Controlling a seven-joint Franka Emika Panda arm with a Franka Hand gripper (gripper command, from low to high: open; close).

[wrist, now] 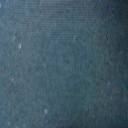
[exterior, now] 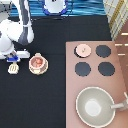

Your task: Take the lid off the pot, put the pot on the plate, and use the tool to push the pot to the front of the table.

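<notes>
exterior view first. shows the white arm (exterior: 20,30) reaching down from the exterior view's top to the tabletop's (exterior: 55,95) edge at the exterior view's left. ends in the tool (exterior: 13,62), low over that edge, about halfway along it, with its blue block facing the camera. cannot tell whether the tool is open or closed, nor whether it grips anything. directly below it, toward the exterior view's bottom, lies the cream-white spatula (exterior: 13,69), flat on the tabletop, just beside or touching the tool; cannot tell which.

just beside the spatula, toward the exterior view's right, stands the pale pink pot (exterior: 37,62), uncovered, reddish-brown inside showing. sits on the cream-yellow plate (exterior: 36,71), of which only a thin rim peeks out around the pot. near the left edge, well apart from the tabletop's bottom edge.

farther right, fills the tabletop's right side with the brownish-pink stove panel (exterior: 120,80). carries the lid (exterior: 83,49) in the panel's corner at the exterior view's top left, knob up, well apart from the pot. around it, three bare black burners (exterior: 103,50). near the panel's bottom edge, holds the large grey sink basin, faucet reaching in from the exterior view's right.

wrist view next. shows only a dark blue-grey surface (wrist: 64,64), grainy, with a few pale specks.
</notes>
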